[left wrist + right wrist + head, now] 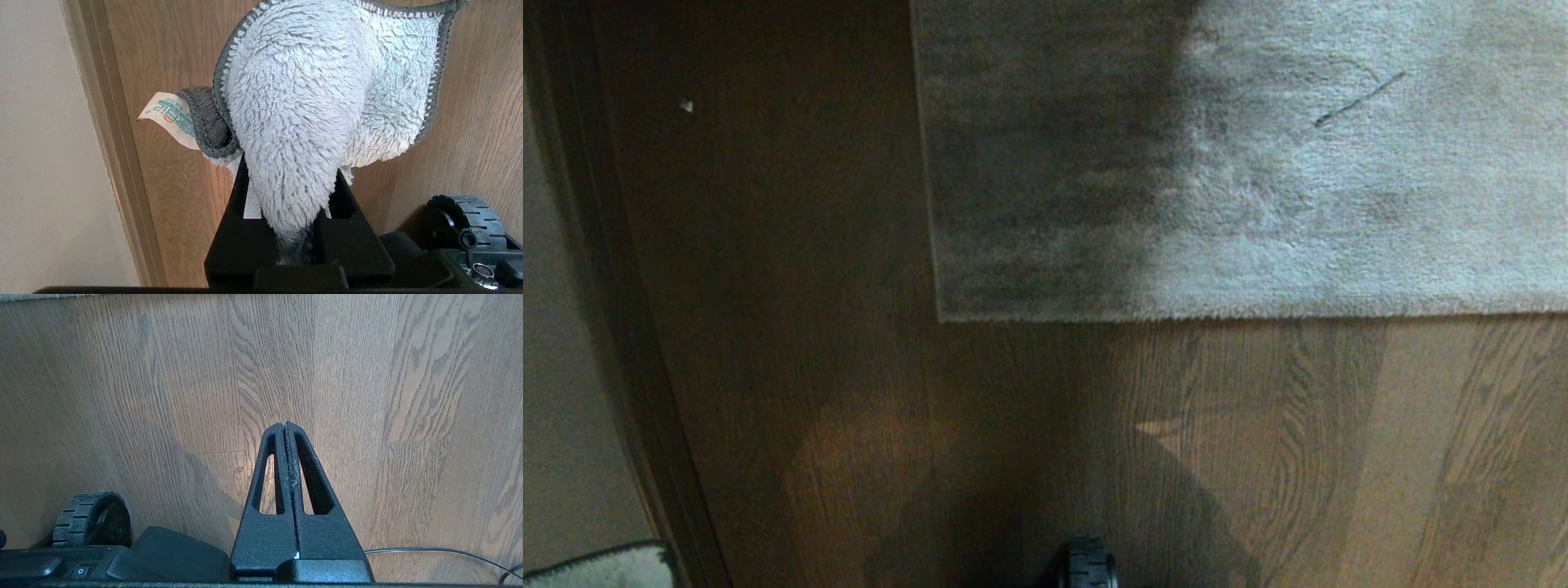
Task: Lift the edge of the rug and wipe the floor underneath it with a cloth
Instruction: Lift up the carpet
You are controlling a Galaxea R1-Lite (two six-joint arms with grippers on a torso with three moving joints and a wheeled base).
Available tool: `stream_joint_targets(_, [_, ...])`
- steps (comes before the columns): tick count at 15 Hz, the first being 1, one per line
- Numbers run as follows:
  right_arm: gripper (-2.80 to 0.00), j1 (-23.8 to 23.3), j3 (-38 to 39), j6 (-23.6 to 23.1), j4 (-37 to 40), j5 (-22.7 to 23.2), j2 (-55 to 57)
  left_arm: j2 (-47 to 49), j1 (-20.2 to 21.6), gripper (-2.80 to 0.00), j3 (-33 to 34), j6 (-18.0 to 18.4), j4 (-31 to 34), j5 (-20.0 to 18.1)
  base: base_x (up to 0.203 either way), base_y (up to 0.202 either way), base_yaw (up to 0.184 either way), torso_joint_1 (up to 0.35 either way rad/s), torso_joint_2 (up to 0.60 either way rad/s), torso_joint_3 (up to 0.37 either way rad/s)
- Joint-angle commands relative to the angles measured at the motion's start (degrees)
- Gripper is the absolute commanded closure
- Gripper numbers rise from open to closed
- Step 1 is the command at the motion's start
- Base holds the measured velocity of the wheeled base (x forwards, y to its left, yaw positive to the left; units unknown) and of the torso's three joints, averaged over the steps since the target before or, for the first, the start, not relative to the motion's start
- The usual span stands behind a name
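Note:
The rug [1258,163] lies flat on the floor [1217,449]. Its near rug edge [1258,313] runs straight across, ending in a square corner [942,317]. In the left wrist view my left gripper [292,169] is shut on the cloth [302,102], a fluffy pale rag with a dark grey hem and a printed tag [167,116]. The rag bulges out beyond the fingers and hides their tips. A corner of the cloth [605,566] shows at the head view's lower left. My right gripper [284,424] is shut and empty above bare planks [163,396], away from the rug.
A pale wall with a dark baseboard [621,327] runs along the left. The robot's base wheel [1086,563] is at the bottom; wheels [461,216] [92,518] also show by each wrist. A thin cable [449,551] lies on the planks. A white speck [687,106] sits left of the rug.

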Motion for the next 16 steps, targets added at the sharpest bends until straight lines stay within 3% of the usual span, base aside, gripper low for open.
stream_joint_targets(1, [0.0, 0.0, 0.0, 0.0, 0.0, 0.0, 0.1, -0.2, 0.0, 0.0, 0.0, 0.1, 0.0, 0.0, 0.0, 0.0, 0.0, 0.0, 0.0, 0.0])
stream_joint_targets(16, [0.0, 0.0, 0.0, 0.0, 0.0, 0.0, 0.0, -0.2, 0.0, 0.0, 0.0, 0.1, 0.0, 0.0, 0.0, 0.0, 0.0, 0.0, 0.0, 0.0])
